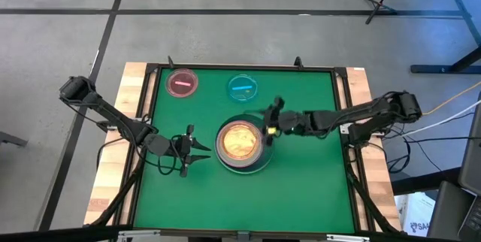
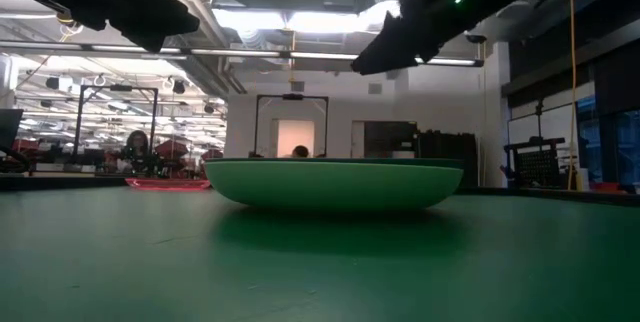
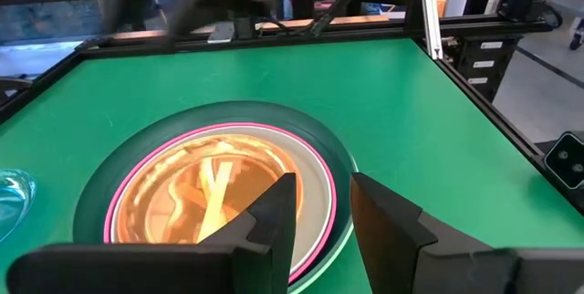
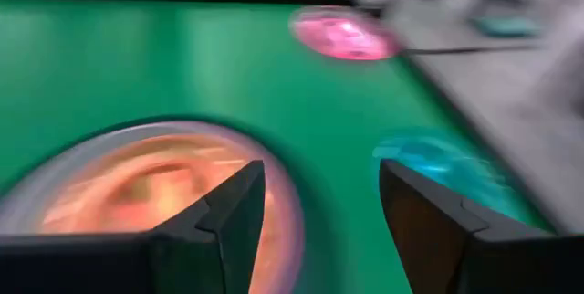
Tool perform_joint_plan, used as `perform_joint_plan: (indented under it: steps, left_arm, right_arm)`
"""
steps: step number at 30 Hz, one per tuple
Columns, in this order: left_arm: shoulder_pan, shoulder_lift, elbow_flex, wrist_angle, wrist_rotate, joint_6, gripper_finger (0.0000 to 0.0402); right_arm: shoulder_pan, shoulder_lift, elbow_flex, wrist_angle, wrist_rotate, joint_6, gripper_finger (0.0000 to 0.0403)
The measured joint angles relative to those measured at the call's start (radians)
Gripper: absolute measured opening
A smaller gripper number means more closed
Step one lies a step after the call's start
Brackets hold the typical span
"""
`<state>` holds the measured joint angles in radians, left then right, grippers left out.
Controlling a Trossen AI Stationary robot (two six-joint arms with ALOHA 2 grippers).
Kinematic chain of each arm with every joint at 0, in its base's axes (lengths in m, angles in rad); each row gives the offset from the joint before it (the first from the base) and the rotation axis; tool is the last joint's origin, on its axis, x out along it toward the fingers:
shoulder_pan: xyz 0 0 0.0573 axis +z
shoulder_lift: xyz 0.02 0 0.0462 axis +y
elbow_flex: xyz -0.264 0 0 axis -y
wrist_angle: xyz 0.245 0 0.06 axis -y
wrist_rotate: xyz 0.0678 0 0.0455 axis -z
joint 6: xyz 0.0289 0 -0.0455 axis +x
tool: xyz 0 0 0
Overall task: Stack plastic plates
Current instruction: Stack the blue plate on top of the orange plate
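Stacked round plastic plates (image 1: 242,146), amber translucent one topmost, are sitting mid-table while I'm seeing right gripper (image 1: 272,122) hanging open above their rim, left gripper (image 1: 197,149) open beside them.

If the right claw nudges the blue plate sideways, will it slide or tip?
Probably slide: the blue plate looks shallow and lies flat on the green mat, so tipping seems unlikely. It appears thin and translucent, so likely light and easily skidding. The right claw, open, hovers by the stack, apart from it.
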<state>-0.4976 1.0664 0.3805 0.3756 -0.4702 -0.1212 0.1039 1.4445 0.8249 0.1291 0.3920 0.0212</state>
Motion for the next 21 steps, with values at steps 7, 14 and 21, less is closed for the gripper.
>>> perform_joint_plan:
  steps: [7, 14, 21]
  left_arm:
    - [0.000, 0.000, 0.000, 0.001, -0.018, -0.001, 0.0099]
    - [0.000, 0.000, 0.000, 0.002, -0.021, -0.003, 0.0099]
    - [0.007, 0.000, 0.000, 0.003, -0.023, -0.003, 0.0099]
  right_arm:
    - [-0.130, -0.013, 0.001, -0.020, 0.238, -0.002, 0.0209]
    - [-0.285, 0.014, 0.000, -0.050, 0.101, 0.057, 0.0209]
    - [-0.483, 0.069, 0.001, -0.054, -0.143, 0.222, 0.0209]
